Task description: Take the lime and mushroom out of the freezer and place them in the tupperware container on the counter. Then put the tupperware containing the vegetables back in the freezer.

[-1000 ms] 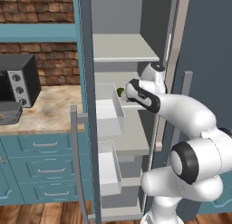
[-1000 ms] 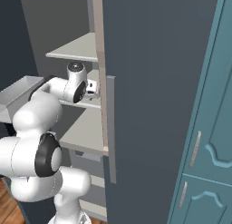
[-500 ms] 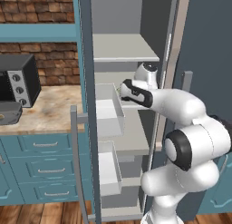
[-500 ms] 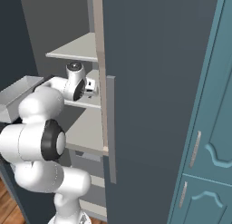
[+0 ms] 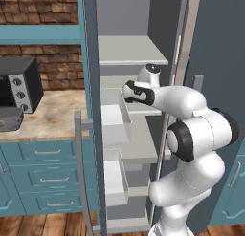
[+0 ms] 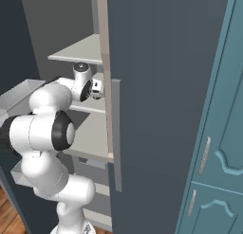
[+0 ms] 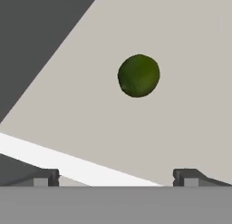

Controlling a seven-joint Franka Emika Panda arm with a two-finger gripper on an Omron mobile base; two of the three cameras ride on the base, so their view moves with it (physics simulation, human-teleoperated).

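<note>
A small, round, dark green lime (image 7: 138,75) is seen through the hand view, resting alone on the pale grey floor of a shelf inside the freezer (image 5: 139,149). It lies at about twelve o'clock from the gripper (image 7: 117,177), apart from it and untouched. The jaws are spread to their widest and nothing is held between them; the two dark fingertips (image 7: 43,177) are seen at the bottom edge, one at either side, with the lime lined up roughly between them but farther in. This spacing is judged to be a preparation for closing around the fruit once the hand is moved forward. In the left base view the white arm is reached into the open freezer at mid height, with the hand placed just above a white drawer bin (image 5: 115,116) that is pulled out at nine o'clock of the hand. The mushroom cannot be made out. At the far nine o'clock side of that view, the dark grey tupperware container (image 5: 9,119) is set on the marbled table (image 5: 55,121), beside a black toaster oven (image 5: 18,84), waiting to be filled. The first pick is judged not yet made.
</note>
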